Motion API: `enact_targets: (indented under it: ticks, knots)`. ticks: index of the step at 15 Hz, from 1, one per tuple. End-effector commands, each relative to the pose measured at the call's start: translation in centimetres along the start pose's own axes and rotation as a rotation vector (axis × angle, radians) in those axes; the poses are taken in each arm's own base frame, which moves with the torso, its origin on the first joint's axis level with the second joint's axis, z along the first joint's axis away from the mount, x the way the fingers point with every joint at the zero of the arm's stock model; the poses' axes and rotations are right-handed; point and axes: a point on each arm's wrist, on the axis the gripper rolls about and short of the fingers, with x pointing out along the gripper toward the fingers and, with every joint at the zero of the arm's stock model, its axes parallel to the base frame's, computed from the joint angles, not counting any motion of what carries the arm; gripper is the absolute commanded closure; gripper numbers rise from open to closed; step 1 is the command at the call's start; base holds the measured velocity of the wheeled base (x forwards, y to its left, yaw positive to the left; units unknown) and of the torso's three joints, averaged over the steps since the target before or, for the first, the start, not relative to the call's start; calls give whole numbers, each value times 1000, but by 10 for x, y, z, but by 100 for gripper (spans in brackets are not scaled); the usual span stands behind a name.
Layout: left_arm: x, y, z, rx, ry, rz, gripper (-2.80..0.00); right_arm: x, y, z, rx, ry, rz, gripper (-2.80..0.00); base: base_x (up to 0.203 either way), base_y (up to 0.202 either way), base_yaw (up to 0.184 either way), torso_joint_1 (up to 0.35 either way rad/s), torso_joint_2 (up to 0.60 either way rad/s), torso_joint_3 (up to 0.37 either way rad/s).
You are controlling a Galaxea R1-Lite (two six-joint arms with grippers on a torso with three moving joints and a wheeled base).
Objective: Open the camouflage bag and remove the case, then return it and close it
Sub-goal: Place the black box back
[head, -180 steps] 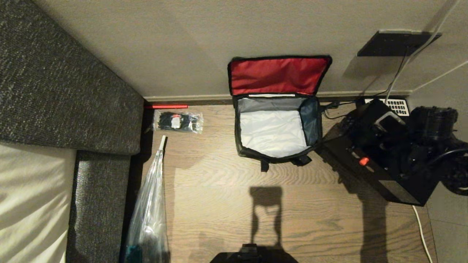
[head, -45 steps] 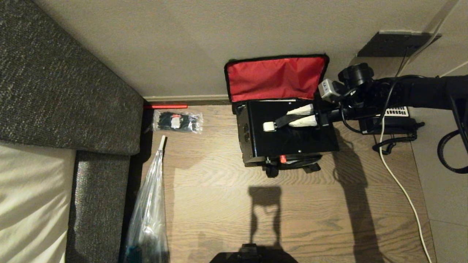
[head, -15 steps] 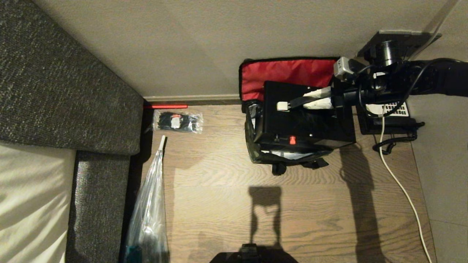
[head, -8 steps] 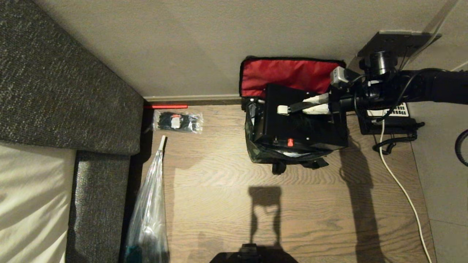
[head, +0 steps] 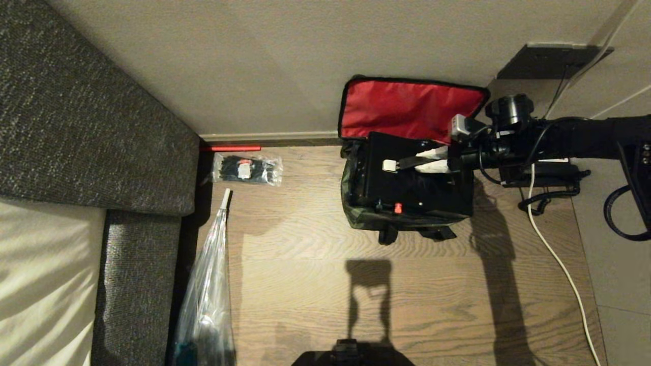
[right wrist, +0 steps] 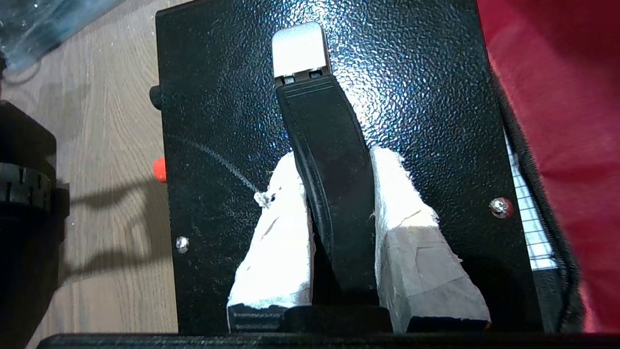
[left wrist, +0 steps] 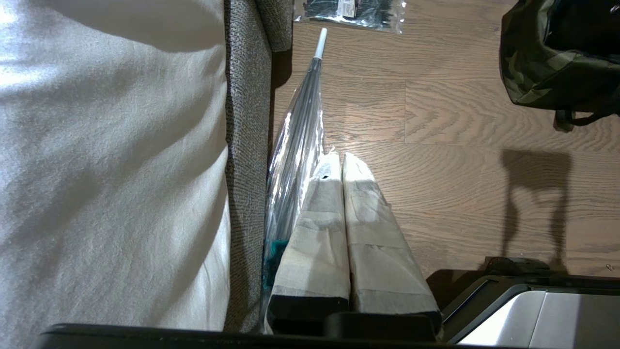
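Observation:
The camouflage bag (head: 356, 211) stands open on the wood floor against the wall, with its red-lined lid (head: 412, 109) leaning back. The black case (head: 417, 190) sits in the bag's mouth, its top and small red spot (head: 397, 207) still showing above the rim. My right gripper (head: 424, 161) reaches in from the right and is shut on the case's black top handle (right wrist: 329, 145), one taped finger on each side (right wrist: 336, 157). In the left wrist view my left gripper (left wrist: 341, 157) hangs parked and shut over the floor near the sofa, well away from the bag (left wrist: 542, 82).
A black desk phone (head: 546, 175) lies under my right arm, with a white cable (head: 554, 254) trailing across the floor. A clear packet of black ties (head: 247, 169) and a plastic-wrapped umbrella (head: 208, 295) lie beside the grey sofa (head: 76, 127) on the left.
My right gripper has come down with the case, which now sits lower in the bag. More of the red lid shows behind it. The left arm has not moved.

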Motion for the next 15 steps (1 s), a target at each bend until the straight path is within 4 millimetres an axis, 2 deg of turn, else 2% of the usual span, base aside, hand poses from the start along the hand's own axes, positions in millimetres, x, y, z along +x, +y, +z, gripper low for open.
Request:
enact_targets:
  ticks: [1,5,6,11,13,15]
  knots:
    - [0,0,-1,0,0,1,0,9,3,-17,20,3,19,0,0,0,0,0,0,0]
    - [0,0,0,0,-1,0,0,15,6,-30,54,14,30,0,0,0,0,0,0,0]
    - [0,0,0,0,-1,1,0,12,5,-25,46,10,26,0,0,0,0,0,0,0]
    - [0,0,0,0,-1,1,0,-11,8,19,19,-2,11,0,0,0,0,0,0,0]
    - [0,0,0,0,-1,1,0,-20,19,47,29,-9,34,0,0,0,0,0,0,0]
    - [0,0,0,0,-1,1,0,-27,40,69,53,-14,74,0,0,0,0,0,0,0]
